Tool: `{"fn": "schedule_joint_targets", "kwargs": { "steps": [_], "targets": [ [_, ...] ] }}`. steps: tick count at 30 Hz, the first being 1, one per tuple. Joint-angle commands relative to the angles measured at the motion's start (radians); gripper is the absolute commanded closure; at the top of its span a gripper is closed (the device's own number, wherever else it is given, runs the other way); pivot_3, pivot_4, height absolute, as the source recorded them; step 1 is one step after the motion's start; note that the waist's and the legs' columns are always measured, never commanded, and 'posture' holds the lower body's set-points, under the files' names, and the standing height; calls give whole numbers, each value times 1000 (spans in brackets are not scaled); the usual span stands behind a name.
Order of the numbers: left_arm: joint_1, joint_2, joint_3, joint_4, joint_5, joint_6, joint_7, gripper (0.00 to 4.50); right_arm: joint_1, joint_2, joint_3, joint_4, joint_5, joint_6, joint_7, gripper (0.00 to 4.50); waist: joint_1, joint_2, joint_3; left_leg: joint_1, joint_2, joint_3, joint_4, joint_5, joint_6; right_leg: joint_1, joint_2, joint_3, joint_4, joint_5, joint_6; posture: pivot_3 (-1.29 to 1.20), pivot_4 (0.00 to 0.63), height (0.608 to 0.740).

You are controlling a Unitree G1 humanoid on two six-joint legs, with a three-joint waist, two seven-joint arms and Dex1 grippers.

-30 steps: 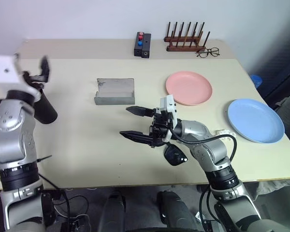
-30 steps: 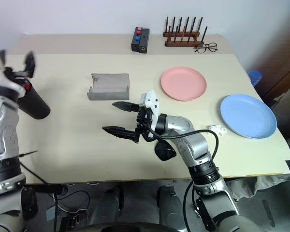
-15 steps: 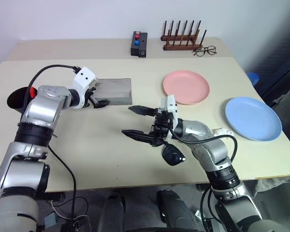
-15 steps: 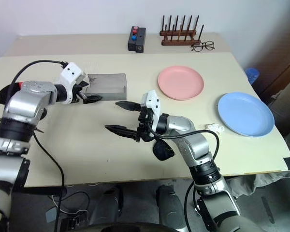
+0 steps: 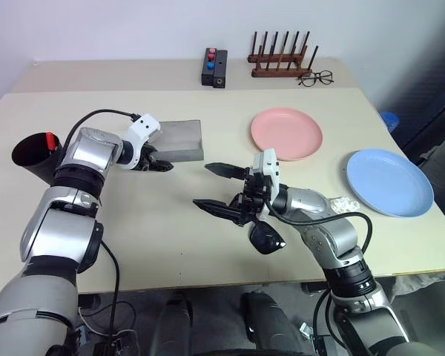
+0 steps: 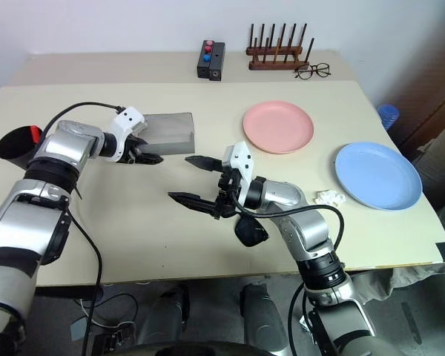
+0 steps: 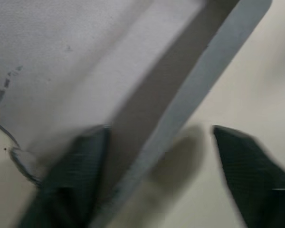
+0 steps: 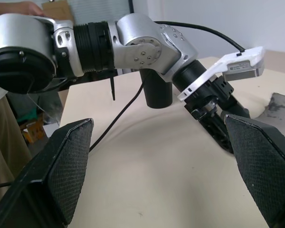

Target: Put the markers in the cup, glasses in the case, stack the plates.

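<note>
Left pincer point(image 5: 160, 165) stands partly apart astride the near wall of the grey felt-like rectangular case point(image 5: 179, 139); right pincer point(image 5: 216, 188) gapes wide, empty.

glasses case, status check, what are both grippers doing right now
Left gripper open, fingers straddling the front wall of the open grey case. Right gripper open, empty, above the table. Sunglasses on the table under the right arm. Nothing in the way.
</note>
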Motion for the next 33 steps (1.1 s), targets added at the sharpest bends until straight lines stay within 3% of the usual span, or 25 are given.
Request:
{"fn": "schedule_joint_targets", "kwargs": {
  "steps": [1, 4, 8, 13, 17, 22, 32, 33],
  "targets": [
    [0, 8, 37, -16, 3, -51, -36, 2918, -4, -8, -20, -50, 17, -1, 1, 0, 1, 0, 0, 0, 0, 0, 0, 0, 0, 0, 0, 0, 0, 0, 0, 0, 150, 740],
    [37, 17, 55, -71, -6, -75, -64, 4455, -4, -13, -20, -53, 19, 1, 1, 0, 1, 0, 0, 0, 0, 0, 0, 0, 0, 0, 0, 0, 0, 0, 0, 0, 150, 740],
    [142, 58, 61, -284, -29, -67, -149, 4484, -3, -20, -21, -61, 21, 9, 2, 0, -2, 0, 0, 0, 0, 0, 0, 0, 0, 0, 0, 0, 0, 0, 0, 0, 150, 740],
    [336, 166, 64, -654, -82, -22, -276, 4484, -10, -31, -25, -59, 24, 18, 12, 0, 0, 1, 0, 0, 0, 0, -1, 0, 0, 0, 0, 0, 1, 0, 0, 0, 150, 740],
    [452, 250, 65, -838, -110, 11, -339, 4484, -15, -33, -24, -55, 24, 23, 19, 0, 1, 1, 0, 0, 0, 0, 0, 0, 0, 0, 0, 0, 1, -1, -3, 0, 150, 740],
    [509, 303, 65, -923, -115, -5, -362, 4484, -25, -32, -21, -45, 22, 25, 28, 0, 3, 1, 0, 0, 0, 0, 1, 0, 0, 0, -1, 0, 1, -2, -4, 0, 150, 740],
    [518, 300, 57, -906, -119, -44, -367, 4484, -24, -35, -17, -36, 7, 21, 31, 0, 1, 1, 0, 0, 0, 0, 1, 0, 0, 0, -1, 0, 1, -2, -4, 0, 150, 740],
    [516, 299, 59, -899, -116, -50, -361, 3891, -21, -35, -17, -38, 6, 20, 30, 0, 1, 1, 0, 0, 0, 0, 1, 0, 0, 0, -1, 0, 1, -2, -4, 0, 150, 740]
  ]
}}
